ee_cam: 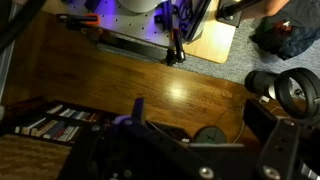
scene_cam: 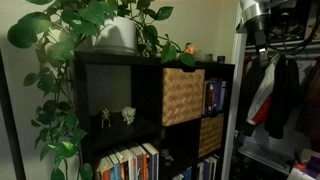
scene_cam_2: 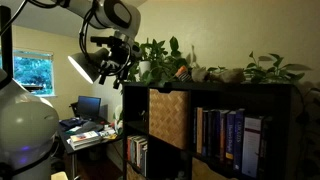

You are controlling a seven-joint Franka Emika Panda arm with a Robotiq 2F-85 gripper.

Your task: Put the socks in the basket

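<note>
The basket [scene_cam: 183,96] is rough, woven tan wicker; the shelf unit [scene_cam: 112,61] looks matt black. The wooden floor [ee_cam: 140,85] looks smooth and glossy.

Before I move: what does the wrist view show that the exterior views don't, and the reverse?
Wrist view only: the wooden floor right below the gripper. Exterior views only: the tan wicker basket in an upper cubby of the black shelf, the plants on top, and the gripper seen from outside, open, up beside them. Shared: rows of books. Socks I cannot pick out in any view.
</note>
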